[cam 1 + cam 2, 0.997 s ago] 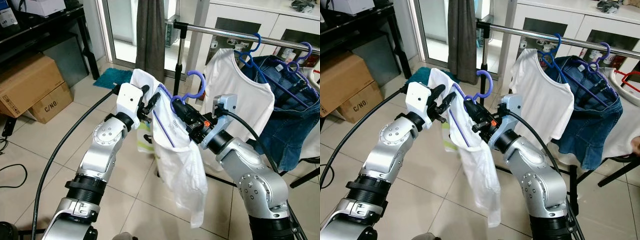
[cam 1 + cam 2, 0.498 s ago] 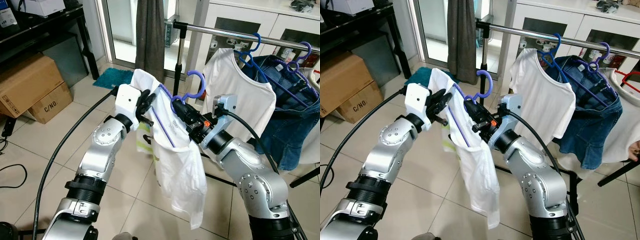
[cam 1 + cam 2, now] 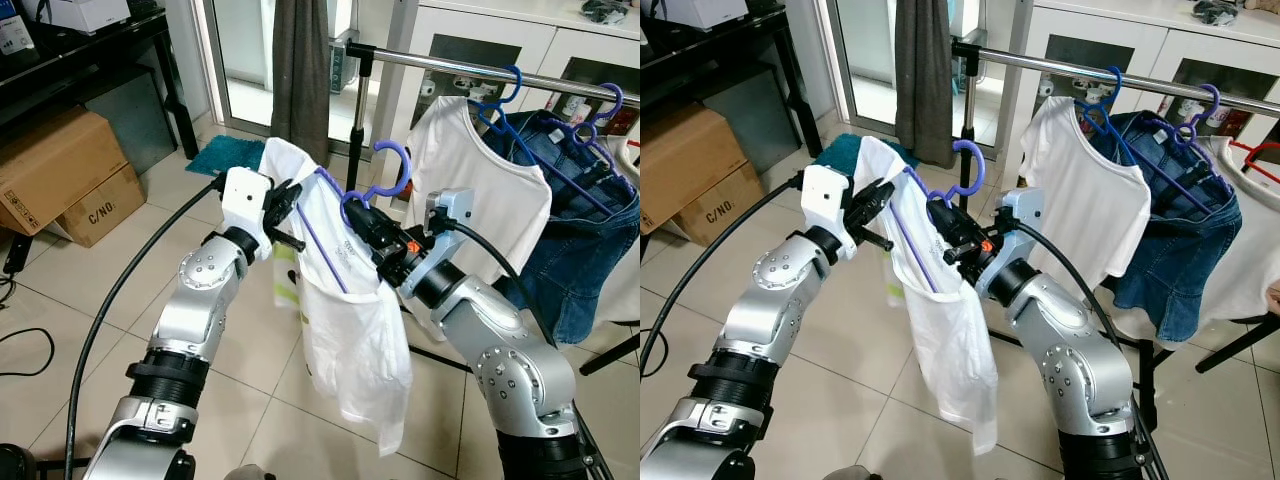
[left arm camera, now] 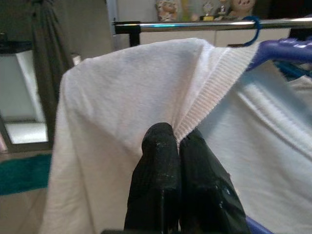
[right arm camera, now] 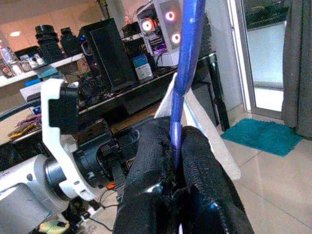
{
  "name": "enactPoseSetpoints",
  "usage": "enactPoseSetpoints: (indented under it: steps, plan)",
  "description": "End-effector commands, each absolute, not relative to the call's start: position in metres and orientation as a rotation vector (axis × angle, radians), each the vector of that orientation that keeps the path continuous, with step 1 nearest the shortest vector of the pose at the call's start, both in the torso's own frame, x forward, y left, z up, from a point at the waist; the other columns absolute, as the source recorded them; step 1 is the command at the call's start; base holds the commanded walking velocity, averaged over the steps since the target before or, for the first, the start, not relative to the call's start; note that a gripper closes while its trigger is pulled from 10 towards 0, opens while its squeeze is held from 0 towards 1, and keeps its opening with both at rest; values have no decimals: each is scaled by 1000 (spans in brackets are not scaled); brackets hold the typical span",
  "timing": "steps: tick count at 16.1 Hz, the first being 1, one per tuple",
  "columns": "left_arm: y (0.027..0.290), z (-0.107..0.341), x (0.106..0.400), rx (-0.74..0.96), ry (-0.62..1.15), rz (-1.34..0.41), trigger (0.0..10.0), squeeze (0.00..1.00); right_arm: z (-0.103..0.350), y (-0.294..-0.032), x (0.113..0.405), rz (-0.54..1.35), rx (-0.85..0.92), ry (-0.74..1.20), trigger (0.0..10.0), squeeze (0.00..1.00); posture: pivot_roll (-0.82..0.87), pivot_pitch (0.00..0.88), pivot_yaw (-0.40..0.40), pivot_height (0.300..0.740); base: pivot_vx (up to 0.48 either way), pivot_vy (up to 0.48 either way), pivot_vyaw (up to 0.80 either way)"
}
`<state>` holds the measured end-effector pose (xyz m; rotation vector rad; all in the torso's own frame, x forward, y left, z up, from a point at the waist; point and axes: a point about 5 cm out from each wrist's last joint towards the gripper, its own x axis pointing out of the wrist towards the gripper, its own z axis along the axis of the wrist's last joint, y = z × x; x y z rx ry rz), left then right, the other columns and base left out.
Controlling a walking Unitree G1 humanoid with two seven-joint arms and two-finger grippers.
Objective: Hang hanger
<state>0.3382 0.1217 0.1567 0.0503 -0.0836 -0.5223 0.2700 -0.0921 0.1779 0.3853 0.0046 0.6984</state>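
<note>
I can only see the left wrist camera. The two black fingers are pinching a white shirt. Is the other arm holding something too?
Observer: Yes. The right gripper is shut on the purple hanger that the white shirt is draped on, gripping it just below the hook.
Operator: Is the hanger on the pole yet?
Observer: No. Its hook hangs in the air, in front of and below the metal rail.
Operator: Is there other stuff on the pole?
Observer: Yes. A white T-shirt and a denim garment hang there on a blue and a purple hanger, to the robot's right.
Operator: Where does my gripper hold the shirt?
Observer: The left gripper pinches the ribbed collar edge, on the robot's left of the hanger.
</note>
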Motion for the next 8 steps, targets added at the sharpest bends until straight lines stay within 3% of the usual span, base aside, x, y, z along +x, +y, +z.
enactPoseSetpoints:
  steps: [1, 5, 8]
  plan:
    - [123, 164, 337, 31, -111, -548, 0, 0, 183, -94, 272, 693, 385, -13, 0, 0, -67, 0, 13, 740, 0, 0, 0]
    - [146, 201, 330, 3, -287, -554, 0, 0, 162, -101, 275, 635, 262, 98, 0, 0, -62, 0, 17, 740, 0, 0, 0]
    - [172, 214, 326, 182, -228, -609, 0, 0, 155, -109, 275, 642, 165, 123, 0, 0, -59, 0, 16, 740, 0, 0, 0]
